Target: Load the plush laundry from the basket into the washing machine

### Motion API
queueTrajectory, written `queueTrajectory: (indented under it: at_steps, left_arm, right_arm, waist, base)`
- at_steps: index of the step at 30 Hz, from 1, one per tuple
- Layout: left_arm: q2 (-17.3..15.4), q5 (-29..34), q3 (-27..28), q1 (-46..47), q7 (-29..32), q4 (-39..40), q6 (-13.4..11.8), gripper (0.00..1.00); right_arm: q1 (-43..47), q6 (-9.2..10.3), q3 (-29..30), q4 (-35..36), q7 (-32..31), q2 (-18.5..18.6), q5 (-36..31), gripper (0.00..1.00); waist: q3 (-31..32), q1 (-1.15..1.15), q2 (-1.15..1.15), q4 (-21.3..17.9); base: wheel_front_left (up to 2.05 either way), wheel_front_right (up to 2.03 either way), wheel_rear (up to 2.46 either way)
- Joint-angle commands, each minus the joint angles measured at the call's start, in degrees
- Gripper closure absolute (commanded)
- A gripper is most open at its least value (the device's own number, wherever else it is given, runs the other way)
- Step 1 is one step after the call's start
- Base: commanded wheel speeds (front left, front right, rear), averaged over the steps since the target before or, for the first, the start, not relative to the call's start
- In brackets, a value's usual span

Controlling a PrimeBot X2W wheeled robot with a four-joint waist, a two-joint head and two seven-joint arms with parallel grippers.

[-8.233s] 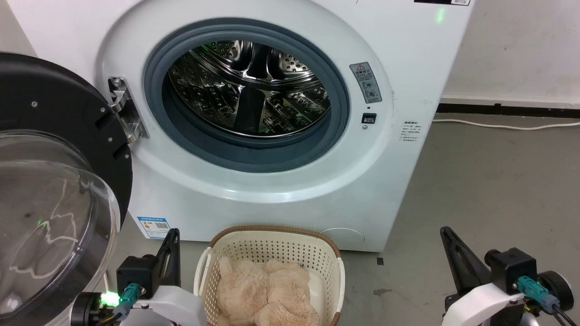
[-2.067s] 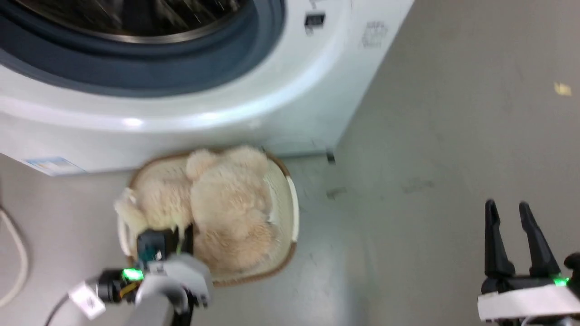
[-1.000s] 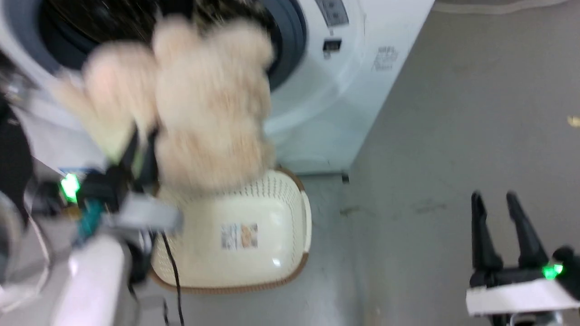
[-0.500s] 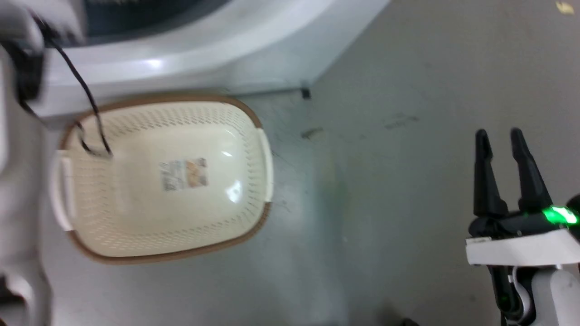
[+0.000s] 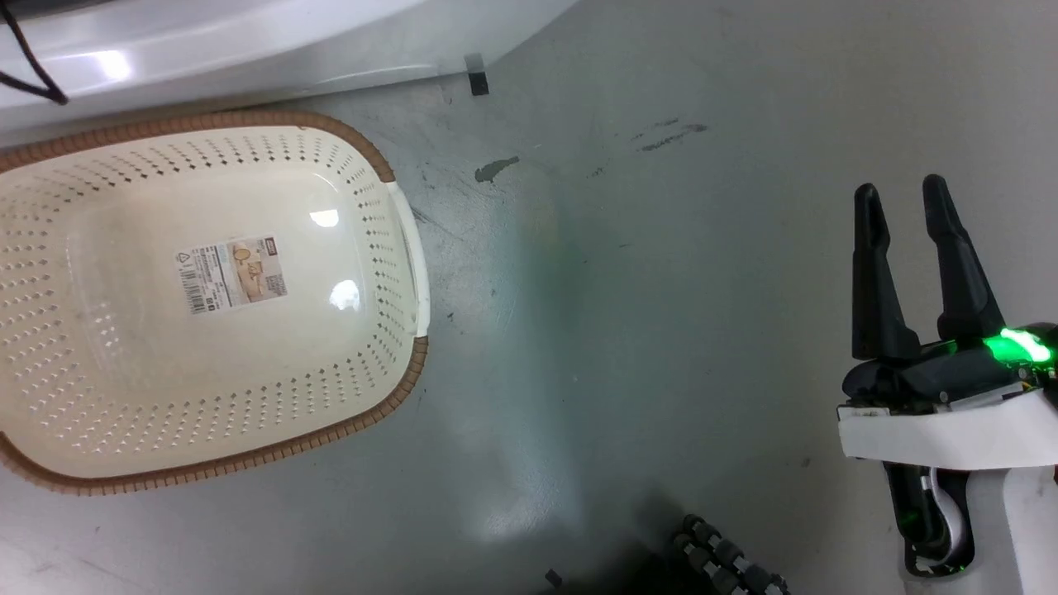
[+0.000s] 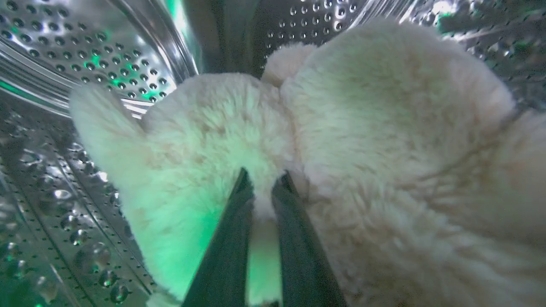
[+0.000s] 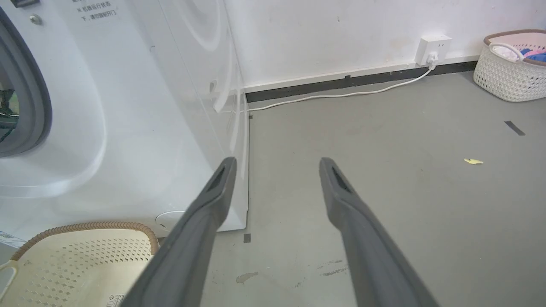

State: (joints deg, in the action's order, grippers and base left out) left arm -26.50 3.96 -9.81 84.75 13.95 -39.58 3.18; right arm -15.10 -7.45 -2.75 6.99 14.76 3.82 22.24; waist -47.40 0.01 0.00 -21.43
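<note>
- Plush laundry [image 6: 384, 128]: long cream-beige pile in soft rounded lumps, with a small knob at the top. Green light tints its left lobe.
- It lies inside the washing machine [image 7: 128, 106], against the drum [image 6: 85, 55], which is bright steel, dimpled and punched with rows of round holes.
- Basket [image 5: 376, 273]: cream plastic, a rounded oblong. The walls are pierced with small diamond holes and the rim is brown with a woven look. The bare glossy bottom carries a printed label [image 5: 231, 274].
- It stands on the floor [image 5: 661, 330], close against the machine's white front. The floor is grey and matt, scuffed with dark stains.
- Left pincer [image 6: 264, 178]: inside the drum, its two dark tapered fingers [image 6: 230, 238] nearly together and nipping a fold of pile between the tips.
- The tips are sunk in the fur where two lobes meet. The bulk of the plush sits beyond them and to their right.
- Right pincer [image 5: 899, 188]: over bare floor right of the basket and well apart from it. The fingers point to the far side, spread wide with floor showing between them, and hold nothing. Behind them is a white casing with a green lamp lit.
- From the right wrist, the machine's smooth white side and its grey door seal [image 7: 36, 85] are at left.
- A wall socket [image 7: 433, 47] on the far wall feeds a white cable [image 7: 341, 94] that runs along the skirting.
- A second basket [image 7: 507, 76], white weave with coloured cloth inside, stands at far right.
</note>
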Motion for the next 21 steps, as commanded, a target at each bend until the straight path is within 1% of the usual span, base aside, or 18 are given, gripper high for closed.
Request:
queueTrajectory:
  at_steps: [1, 2, 3, 4, 5, 8, 12, 17, 21]
  left_arm:
    - [-0.26, 0.14, -0.21, 1.33, -0.31, -1.07, -0.23, 1.0]
    - [-0.14, 0.0, -0.28, 1.51, -0.62, -1.83, -0.23, 1.0]
    - [0.03, -0.19, -0.32, 1.57, -1.12, -2.53, -0.3, 0.73]
    - [0.18, -0.36, -0.33, 1.51, -1.79, -3.16, -0.46, 0.09]
    - [0.3, -0.58, -0.3, 1.33, -2.49, -3.84, -0.61, 0.0]
    - [0.75, -1.26, -0.34, 0.26, -5.03, -5.81, -0.85, 0.0]
    - [1.63, -2.28, -0.77, -1.82, -10.25, -7.47, -0.4, 0.0]
    - [3.6, -6.18, 0.59, -8.33, -17.86, -9.92, 0.61, 0.0]
    - [5.13, -8.9, 0.95, -16.12, -23.44, -11.06, 1.85, 0.0]
  right_arm:
    - [-1.05, -0.03, -0.06, 0.39, 0.24, -0.19, 0.06, 0.0]
    - [-1.08, -0.03, 0.03, 0.36, 0.24, -0.2, 0.07, 0.0]
    - [-1.1, -0.03, 0.14, 0.3, 0.24, -0.21, 0.04, 0.0]
    - [-1.07, -0.03, 0.22, 0.22, 0.24, -0.2, -0.06, 0.0]
    - [-1.09, -0.03, 0.26, 0.21, 0.24, -0.15, -0.26, 0.0]
    - [-1.07, -0.03, 1.44, 0.54, 0.24, -0.18, -0.55, 0.0]
    - [-0.68, -0.03, 2.81, 0.66, 0.24, -0.31, -1.05, 0.0]
    - [1.28, -0.03, 4.53, -0.34, 0.24, -0.43, -1.26, 0.0]
    - [3.63, -0.03, 5.79, -0.71, 0.24, -0.5, -2.82, 0.0]
  waist:
    - [-0.16, -0.01, 0.0, 0.04]
    - [-0.18, -0.01, 0.0, 0.15]
    - [-0.09, -0.01, 0.0, 0.29]
    - [0.11, -0.01, 0.0, 0.47]
    - [0.43, -0.01, 0.0, 0.65]
    - [2.15, -0.01, 0.0, 1.49]
    - [5.86, -0.01, 0.0, 3.01]
    - [13.86, -0.01, 0.0, 5.53]
    - [21.34, -0.01, 0.0, 7.9]
  base:
    - [0.0, 0.0, 0.0]
    - [0.0, 0.0, 0.0]
    - [0.0, 0.0, 0.0]
    - [0.0, 0.0, 0.0]
    - [0.0, 0.0, 0.0]
    - [0.0, 0.0, 0.0]
    - [0.0, 0.0, 0.0]
    - [0.0, 0.0, 0.0]
    - [0.0, 0.0, 0.0]
